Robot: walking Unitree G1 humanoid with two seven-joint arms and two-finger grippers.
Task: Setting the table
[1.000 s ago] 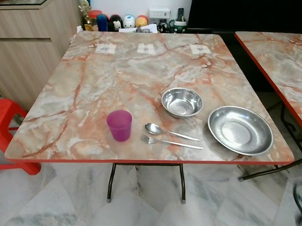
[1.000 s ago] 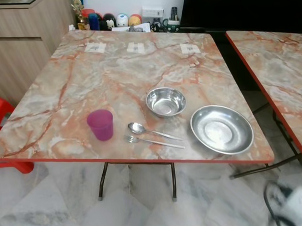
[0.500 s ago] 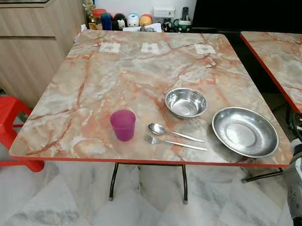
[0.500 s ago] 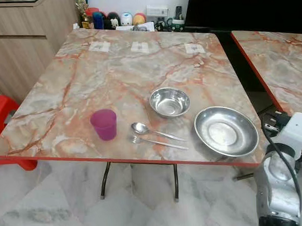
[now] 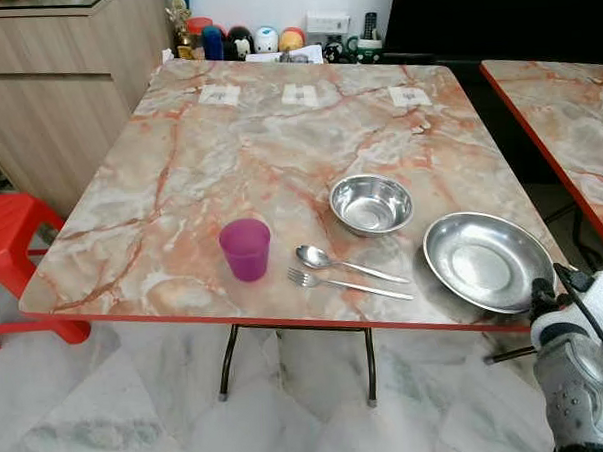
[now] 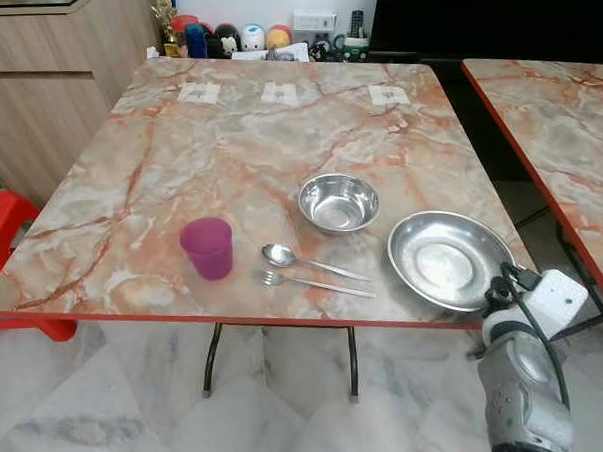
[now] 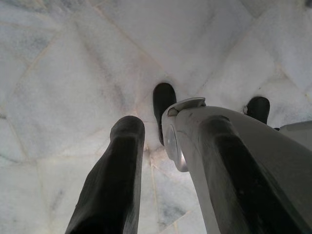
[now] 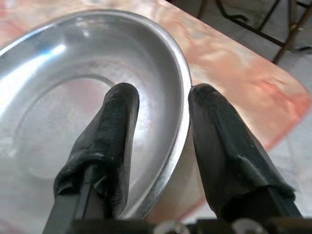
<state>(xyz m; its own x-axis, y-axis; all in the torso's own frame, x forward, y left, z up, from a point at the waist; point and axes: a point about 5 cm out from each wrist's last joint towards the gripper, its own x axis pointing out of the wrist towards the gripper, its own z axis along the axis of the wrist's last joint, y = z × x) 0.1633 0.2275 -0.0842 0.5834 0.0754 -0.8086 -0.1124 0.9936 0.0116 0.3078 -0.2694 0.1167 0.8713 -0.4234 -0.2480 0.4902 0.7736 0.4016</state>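
Observation:
A wide steel plate [image 5: 486, 261] lies at the marble table's [image 5: 229, 159] near right corner. My right gripper [image 8: 163, 95] is open at the plate's near right edge; one finger [image 8: 114, 126] hangs over the plate's inside and the other [image 8: 219, 136] is outside the rim. The silver right arm [image 5: 580, 374] rises from the bottom right. Left of the plate lie a spoon [image 5: 335, 263] and a fork [image 5: 346, 283], with a small steel bowl [image 5: 371, 203] behind them and a purple cup [image 5: 245, 249] further left. My left gripper [image 7: 170, 146] hangs open over the floor.
A second marble table [image 5: 567, 114] stands to the right, across a narrow gap. A red plastic stool [image 5: 12, 239] sits at the left, beside a wooden cabinet [image 5: 45, 87]. Small figurines and a mug [image 5: 263, 39] line the wall behind the table. The floor is white marble tile [image 5: 120, 414].
My right arm has come up from the bottom right and reached in to the plate's near edge. The tableware has not moved.

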